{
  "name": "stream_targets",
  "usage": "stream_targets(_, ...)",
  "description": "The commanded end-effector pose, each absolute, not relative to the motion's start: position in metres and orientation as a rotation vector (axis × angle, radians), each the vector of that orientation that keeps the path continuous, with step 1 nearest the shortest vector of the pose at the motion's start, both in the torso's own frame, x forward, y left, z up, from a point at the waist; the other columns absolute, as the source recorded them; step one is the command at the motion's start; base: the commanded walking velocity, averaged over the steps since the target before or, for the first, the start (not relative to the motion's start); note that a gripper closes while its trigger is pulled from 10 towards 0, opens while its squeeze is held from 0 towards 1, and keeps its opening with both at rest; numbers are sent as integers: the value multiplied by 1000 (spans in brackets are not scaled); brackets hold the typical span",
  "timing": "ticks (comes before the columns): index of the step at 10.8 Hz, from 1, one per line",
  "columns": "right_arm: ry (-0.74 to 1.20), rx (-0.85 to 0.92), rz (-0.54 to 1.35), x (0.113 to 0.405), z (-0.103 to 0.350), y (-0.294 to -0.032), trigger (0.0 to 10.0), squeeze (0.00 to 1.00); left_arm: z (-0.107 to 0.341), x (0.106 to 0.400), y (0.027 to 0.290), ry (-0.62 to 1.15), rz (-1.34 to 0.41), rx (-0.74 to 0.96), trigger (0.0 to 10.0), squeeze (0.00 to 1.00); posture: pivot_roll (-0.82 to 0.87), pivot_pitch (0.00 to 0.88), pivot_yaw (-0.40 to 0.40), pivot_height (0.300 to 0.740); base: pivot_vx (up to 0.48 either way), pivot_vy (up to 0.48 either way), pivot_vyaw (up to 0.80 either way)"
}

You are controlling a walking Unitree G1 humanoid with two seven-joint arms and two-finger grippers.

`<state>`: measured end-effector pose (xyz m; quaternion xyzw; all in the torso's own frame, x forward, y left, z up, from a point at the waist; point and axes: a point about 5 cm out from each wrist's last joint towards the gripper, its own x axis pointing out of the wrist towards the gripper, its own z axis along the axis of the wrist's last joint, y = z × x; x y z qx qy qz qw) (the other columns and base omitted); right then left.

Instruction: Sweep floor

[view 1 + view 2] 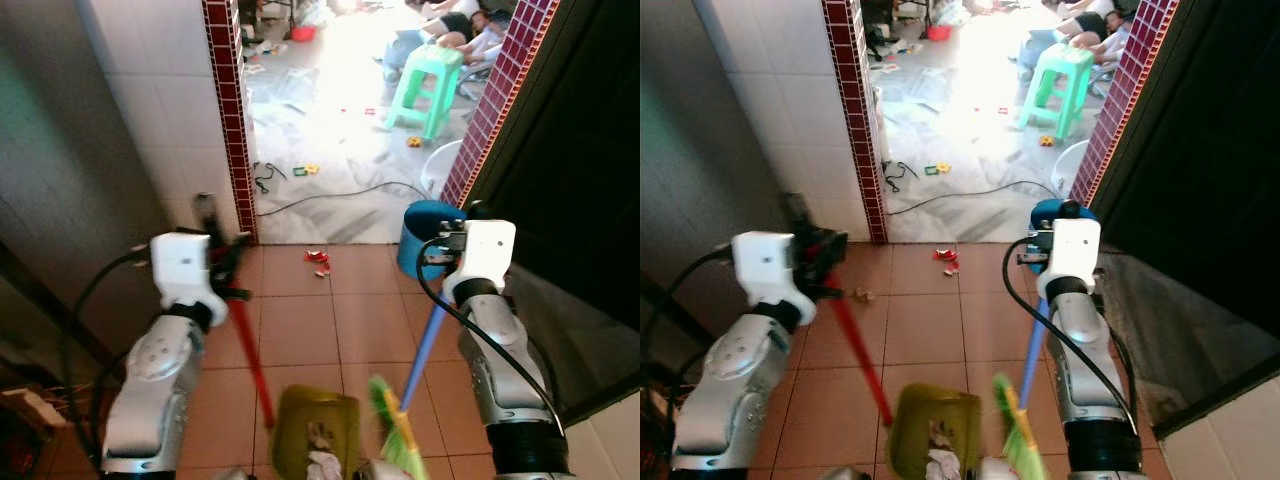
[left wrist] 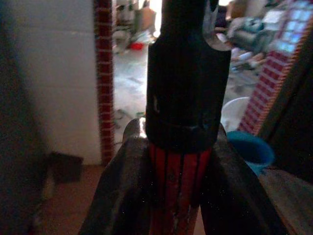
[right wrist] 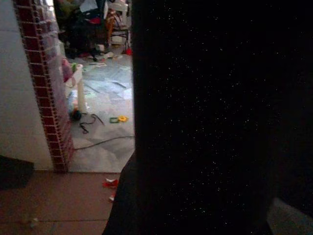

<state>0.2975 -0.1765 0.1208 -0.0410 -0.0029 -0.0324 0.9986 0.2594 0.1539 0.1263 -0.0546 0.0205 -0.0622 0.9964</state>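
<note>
Gripping red dustpan handle (image 1: 250,345), left claw (image 1: 222,262) clamps it; right claw (image 1: 445,243) holds blue broom handle (image 1: 425,345); red scraps (image 1: 317,260) on tiled floor (image 1: 300,330).

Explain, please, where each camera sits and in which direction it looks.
Left eye view: on the head, looking forward and down at the tiled floor; both arms show, the left hand shut on the red handle of the dustpan.
Right eye view: same scene beside it; blue broom handle under the right arm.
Left wrist view: along its fingers gripping the red handle, toward the doorway.
Right wrist view: mostly dark, facing the doorway.
Shared: red litter, blue bucket.
</note>
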Motion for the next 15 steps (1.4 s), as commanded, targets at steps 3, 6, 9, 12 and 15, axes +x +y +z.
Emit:
stream_targets(3, -14, -161, -152, 299, 127, -196, 10000, 0, 167, 273, 164, -119, -1, -147, 10000, 0, -46, 34, -9, 740, 0, 0, 0)
stream_targets(6, 30, -187, -206, 293, 119, -209, 10000, 0, 180, 274, 165, -167, 8, -187, 10000, 0, -47, 12, -9, 740, 0, 0, -575)
stream_targets(9, 31, -180, -202, 296, 117, -206, 10000, 0, 185, 282, 161, -174, 2, -268, 10000, 0, -50, 0, -7, 740, 0, 0, -608)
stream_targets(12, 46, -189, -203, 297, 113, -207, 10000, 0, 190, 288, 160, -186, 1, -312, 10000, 0, -56, 0, -7, 740, 166, 0, -521)
stream_targets(15, 41, -208, -224, 297, 113, -210, 10000, 0, 180, 288, 159, -159, 4, -339, 10000, 0, -59, 0, -5, 740, 254, 0, -479)
